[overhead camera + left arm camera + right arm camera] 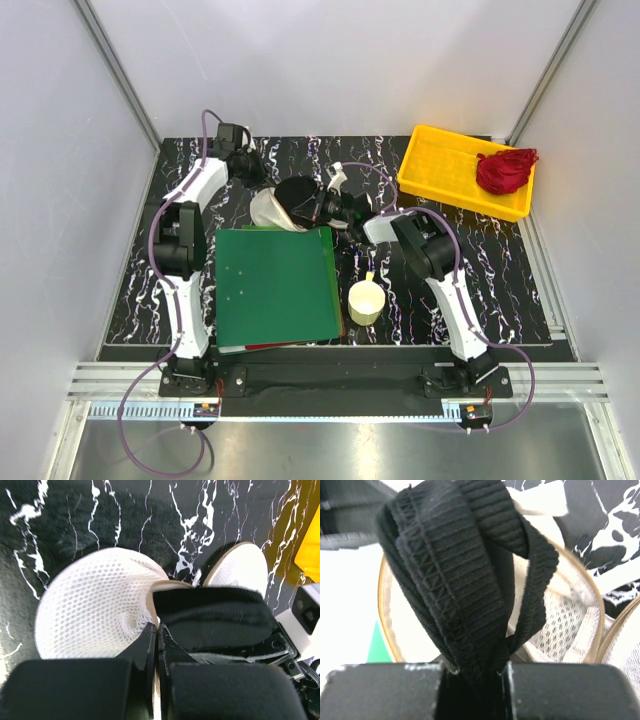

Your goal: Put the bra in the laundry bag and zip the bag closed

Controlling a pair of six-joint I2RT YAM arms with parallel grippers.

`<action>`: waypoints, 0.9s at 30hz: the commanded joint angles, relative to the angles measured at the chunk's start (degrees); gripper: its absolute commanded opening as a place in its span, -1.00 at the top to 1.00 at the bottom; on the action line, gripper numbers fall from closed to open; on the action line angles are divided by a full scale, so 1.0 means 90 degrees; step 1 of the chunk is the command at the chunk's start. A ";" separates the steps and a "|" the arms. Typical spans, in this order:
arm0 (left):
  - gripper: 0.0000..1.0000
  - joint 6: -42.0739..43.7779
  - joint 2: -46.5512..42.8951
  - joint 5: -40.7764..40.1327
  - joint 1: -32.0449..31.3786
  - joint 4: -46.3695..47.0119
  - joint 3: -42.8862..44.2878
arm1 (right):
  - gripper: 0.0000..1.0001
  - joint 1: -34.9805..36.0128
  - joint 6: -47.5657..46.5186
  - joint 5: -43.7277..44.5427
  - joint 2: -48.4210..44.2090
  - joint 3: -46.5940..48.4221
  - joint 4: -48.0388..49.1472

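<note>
A black tabletop (500,270) veined in white fills the middle. Pale grey walls (330,60) close it in at nine, twelve and three o'clock, with aluminium posts (116,70) slanting up at eleven and one. At six o'clock runs a slotted aluminium rail (110,380), then a shiny metal sheet (330,450). Light is soft and even.

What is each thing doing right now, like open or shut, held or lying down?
laundry bag: unzipped, open, mesh pinched
bra: bunched, held at the bag's opening
left gripper: shut on the laundry bag
right gripper: shut on the bra
green folder: closed, lying flat
cream cup: upright
red garment: bunched in the yellow tray
</note>
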 commanded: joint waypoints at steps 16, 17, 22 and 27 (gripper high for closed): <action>0.99 0.0624 -0.0251 0.0927 -0.0750 0.0406 0.0843 | 1.00 -0.0260 -0.0503 -0.2114 0.0724 0.2105 -0.1612; 0.94 0.0615 -0.0261 0.0907 -0.0721 0.0406 0.0736 | 1.00 -0.0280 -0.0357 -0.2124 0.0840 0.2154 -0.1603; 0.65 0.0508 -0.0320 0.0780 -0.0565 0.0416 0.0549 | 1.00 -0.0368 0.0112 -0.2250 0.1192 0.2564 -0.1651; 0.13 0.0527 -0.0349 0.0557 -0.0535 0.0338 0.0705 | 1.00 -0.0378 0.0318 -0.2271 0.1495 0.3071 -0.1991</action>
